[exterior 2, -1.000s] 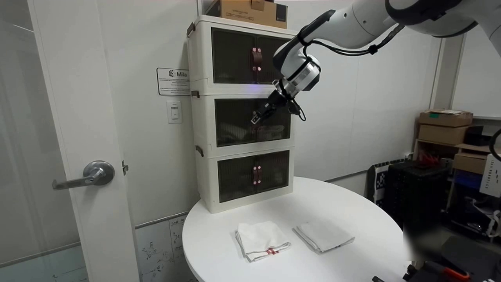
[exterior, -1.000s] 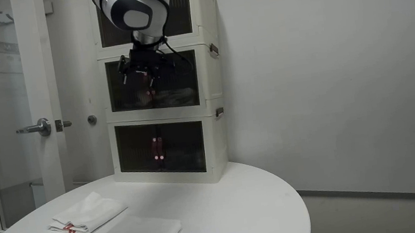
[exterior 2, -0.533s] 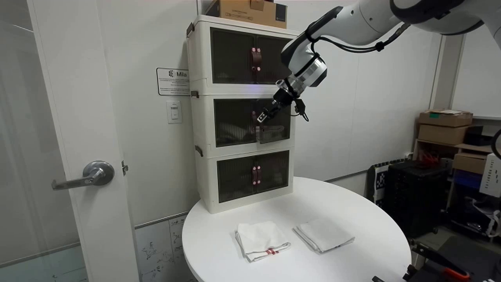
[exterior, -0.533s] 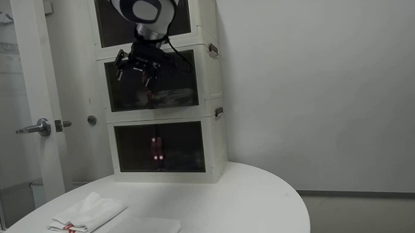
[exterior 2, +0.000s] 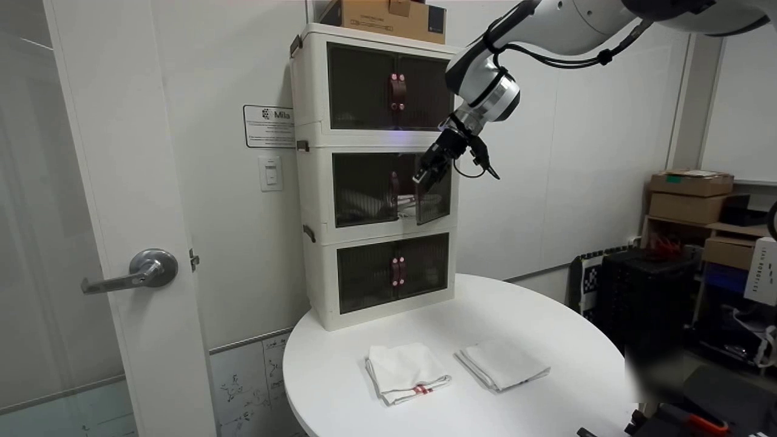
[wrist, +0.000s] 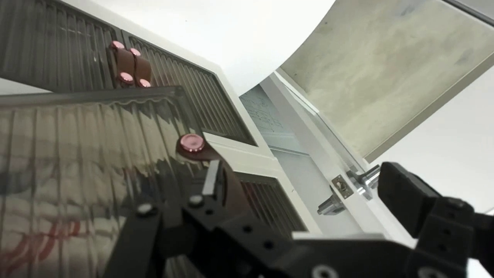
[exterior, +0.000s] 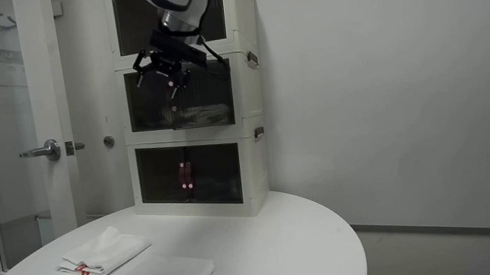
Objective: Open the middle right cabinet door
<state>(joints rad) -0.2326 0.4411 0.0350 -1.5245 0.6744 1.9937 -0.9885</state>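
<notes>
The middle right cabinet door [exterior 2: 434, 203] stands ajar, its inner edge swung outward from the white three-tier cabinet [exterior 2: 317, 267]. This smoky ribbed panel also shows in an exterior view [exterior: 206, 112] and fills the left of the wrist view [wrist: 77, 154]. Its brown strap handle [wrist: 233, 185] with a pink rivet bows around one finger, which seems to sit between strap and panel. My gripper [wrist: 307, 185] is open, its other finger free in the air at the right; it shows in both exterior views [exterior: 156, 87] [exterior 2: 419, 177]. The middle left door [exterior 2: 364, 189] is closed.
White folded cloths show through the gap in the middle tier. Two folded cloths [exterior 2: 407, 371] [exterior 2: 502, 366] lie on the round white table [exterior 2: 485, 419]. A cardboard box [exterior 2: 388, 23] stands on the cabinet. A room door with a metal handle [exterior 2: 149, 270] is beside the cabinet.
The middle right door was shut one second ago and has swung outward to ajar. My gripper has drawn back from the cabinet front with the handle and tilted; it stays open.
</notes>
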